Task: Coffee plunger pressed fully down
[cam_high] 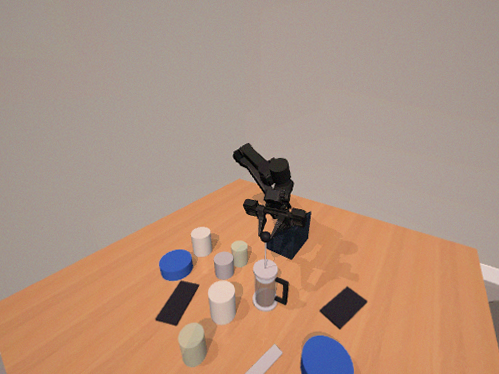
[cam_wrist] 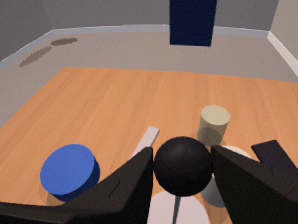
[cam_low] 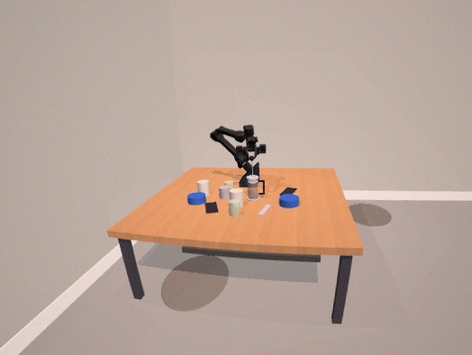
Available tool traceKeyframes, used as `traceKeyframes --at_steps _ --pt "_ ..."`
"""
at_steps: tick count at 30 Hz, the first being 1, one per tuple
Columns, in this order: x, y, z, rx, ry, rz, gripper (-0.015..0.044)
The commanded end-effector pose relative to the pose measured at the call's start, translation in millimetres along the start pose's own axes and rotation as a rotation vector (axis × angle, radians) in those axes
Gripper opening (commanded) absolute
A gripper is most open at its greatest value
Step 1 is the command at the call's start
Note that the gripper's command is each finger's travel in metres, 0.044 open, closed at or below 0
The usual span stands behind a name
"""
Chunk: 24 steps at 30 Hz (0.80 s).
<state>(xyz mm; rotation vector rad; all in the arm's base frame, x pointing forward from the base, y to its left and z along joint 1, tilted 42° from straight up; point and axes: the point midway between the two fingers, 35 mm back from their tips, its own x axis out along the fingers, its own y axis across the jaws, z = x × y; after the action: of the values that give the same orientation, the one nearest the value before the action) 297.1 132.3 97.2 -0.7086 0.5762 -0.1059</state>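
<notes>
The coffee press (cam_high: pixel 265 290) (cam_low: pixel 253 190) stands upright on the table, a glass body with a pale lid (cam_high: pixel 265 270) (cam_wrist: pixel 170 212) and a black handle (cam_high: pixel 285 292) (cam_low: pixel 262 187). A thin rod rises from the lid to the round black plunger knob (cam_high: pixel 265 236) (cam_low: pixel 252 158) (cam_wrist: pixel 183 166), high above it. My gripper (cam_high: pixel 266 235) (cam_wrist: pixel 181 153) is shut on the plunger knob, with one fingertip on each side of it in the wrist view. The press's body is mostly hidden in the wrist view.
A white cylinder (cam_high: pixel 222 303) (cam_low: pixel 236 197) stands close beside the press. Several other cylinders stand nearby, including a green one (cam_high: pixel 192 345) (cam_wrist: pixel 214 125). Blue discs (cam_high: pixel 175 265) (cam_high: pixel 327 359), dark flat plates (cam_high: pixel 178 303) (cam_high: pixel 343 307) and a pale bar (cam_high: pixel 260 365) (cam_low: pixel 265 210) lie around the press.
</notes>
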Motion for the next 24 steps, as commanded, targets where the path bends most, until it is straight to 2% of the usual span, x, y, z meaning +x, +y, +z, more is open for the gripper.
traceKeyframes --at_steps 1,24 --pt "8 3 -17 -0.013 0.030 0.010 0.0129" --pt "32 5 -48 -0.013 0.030 0.011 0.0129"
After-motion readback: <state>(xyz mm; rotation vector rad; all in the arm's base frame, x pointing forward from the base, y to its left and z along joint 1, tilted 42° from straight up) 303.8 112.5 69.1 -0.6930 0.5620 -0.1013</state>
